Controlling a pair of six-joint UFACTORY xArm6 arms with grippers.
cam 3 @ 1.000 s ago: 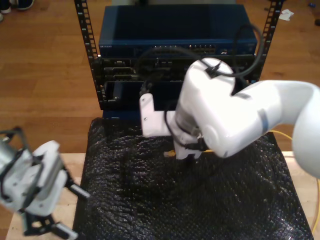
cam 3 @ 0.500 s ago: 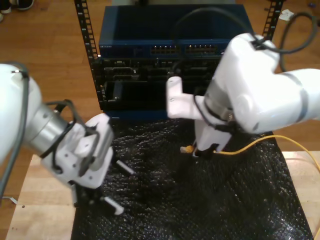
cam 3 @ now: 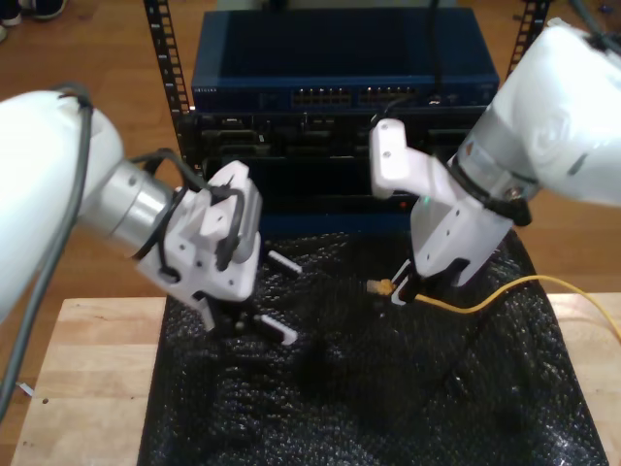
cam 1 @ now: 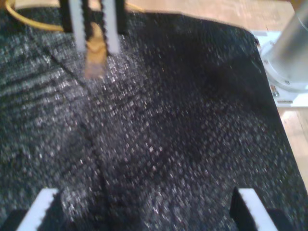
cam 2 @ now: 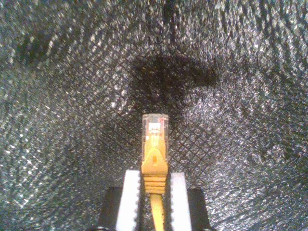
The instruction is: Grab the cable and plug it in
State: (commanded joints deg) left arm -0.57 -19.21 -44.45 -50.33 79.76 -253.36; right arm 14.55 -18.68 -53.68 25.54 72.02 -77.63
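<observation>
Plug alignment matters most: second end effector (cam 2: 154, 192) pinches the thin yellow-orange network cable (cam 2: 155, 159), first end effector (cam 1: 144, 204) gapes; approach the dark blue rack switch (cam 3: 344, 73) squarely.

Cable (cam 2: 155, 144) cut off at the lower edge of the second wrist view, its run hidden behind the fingers (cam 2: 131, 197) of my second gripper (cam 2: 154, 195). Plug (cam 1: 94, 65) blurred in the first wrist view, contacts not readable. Fingertips (cam 1: 45, 204) of my first gripper (cam 1: 144, 209) cropped by the bottom edge there. In the exterior view, both arms cropped at the side edges, cable leaving at the right edge; rack (cam 3: 344, 97) port labels too small to read.
</observation>
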